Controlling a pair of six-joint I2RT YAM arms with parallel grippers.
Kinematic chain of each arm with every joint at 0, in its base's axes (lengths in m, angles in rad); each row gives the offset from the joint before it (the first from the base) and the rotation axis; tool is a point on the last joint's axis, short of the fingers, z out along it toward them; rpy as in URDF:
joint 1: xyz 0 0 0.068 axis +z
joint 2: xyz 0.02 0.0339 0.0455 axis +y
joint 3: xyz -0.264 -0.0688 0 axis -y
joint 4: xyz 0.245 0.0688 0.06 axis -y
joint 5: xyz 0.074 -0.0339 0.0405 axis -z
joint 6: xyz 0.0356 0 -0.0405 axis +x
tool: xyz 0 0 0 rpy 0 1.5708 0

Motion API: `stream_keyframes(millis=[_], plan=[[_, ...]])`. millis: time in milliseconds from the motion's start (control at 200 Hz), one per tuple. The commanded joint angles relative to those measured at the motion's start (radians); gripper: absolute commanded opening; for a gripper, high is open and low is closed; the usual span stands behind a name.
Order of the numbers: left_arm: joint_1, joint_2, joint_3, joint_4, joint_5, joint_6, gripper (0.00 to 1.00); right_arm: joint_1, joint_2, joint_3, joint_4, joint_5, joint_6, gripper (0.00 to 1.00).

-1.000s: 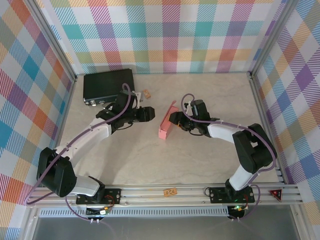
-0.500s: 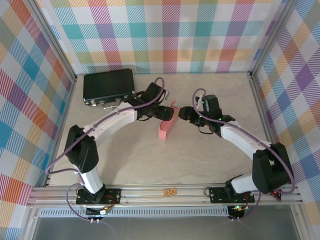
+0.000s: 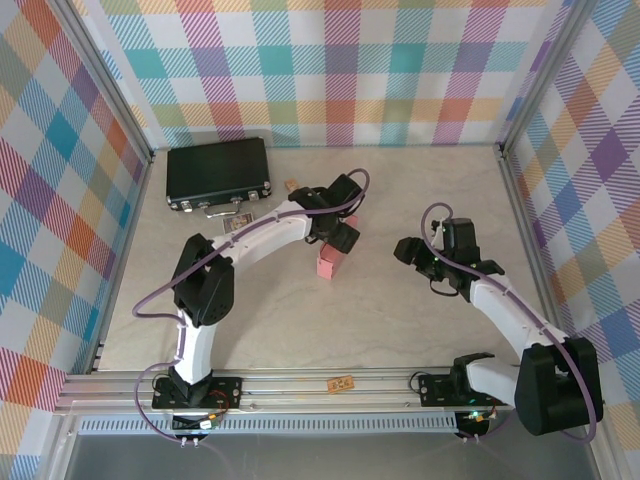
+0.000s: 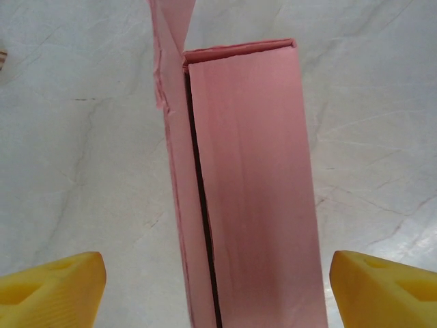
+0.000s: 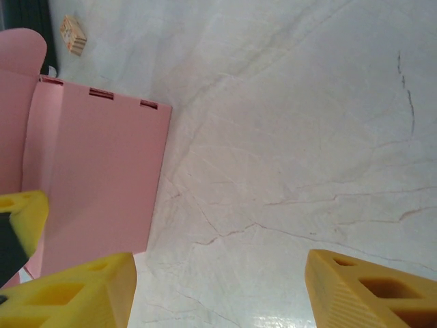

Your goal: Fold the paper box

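1. One table [image 3: 420, 330], pale and marbled, carries everything.
2. Two arms. The left arm [image 3: 250, 235] curves in over the middle of the table. The right arm [image 3: 500, 300] reaches in from the right side.
3. One black case [image 3: 218, 172] lies flat in the far left corner. Its lid is down, so what it holds cannot be told.
4. One pink box [image 3: 328, 265] stands on edge near the middle of the table, just under the left arm's tip. In the left wrist view its narrow top face is closed along a dark slit, and a flap sticks out at the far end. In the right wrist view its broad side shows three small slots along one edge. Its inside is hidden.
5. Two grippers.
   - The left gripper [image 4: 218, 287] hangs over the box with its jaws wide apart. Its fingers [image 4: 51, 283] stand either side of the box and clear of it.
   - The right gripper [image 5: 218, 287] is also spread wide, with bare table between its fingers. It is beside the box, apart from it.
6. One tan block [image 3: 291, 185] sits just right of the case.
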Motion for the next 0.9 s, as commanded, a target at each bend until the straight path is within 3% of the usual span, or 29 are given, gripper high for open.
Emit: stream_keyframes(millis=[0, 180, 430, 615, 895], plan=[[-0.016, 0.032, 0.043, -0.046, -0.037, 0.042, 0.84, -0.009, -0.019, -0.014, -0.012, -0.022, -0.016, 0.67], [-0.019, 0.070, 0.067, -0.069, 0.028, 0.069, 0.77, -0.013, -0.012, -0.011, -0.008, -0.029, -0.015, 0.67], [-0.018, 0.100, 0.075, -0.084, 0.018, 0.132, 0.61, -0.013, -0.002, -0.010, 0.000, -0.036, -0.007, 0.67], [-0.015, 0.090, 0.051, -0.060, 0.051, 0.225, 0.60, -0.015, 0.001, -0.012, -0.005, -0.033, -0.008, 0.67], [0.009, 0.026, -0.045, 0.049, 0.188, 0.438, 0.59, -0.014, -0.009, -0.020, -0.013, -0.028, -0.011, 0.67]])
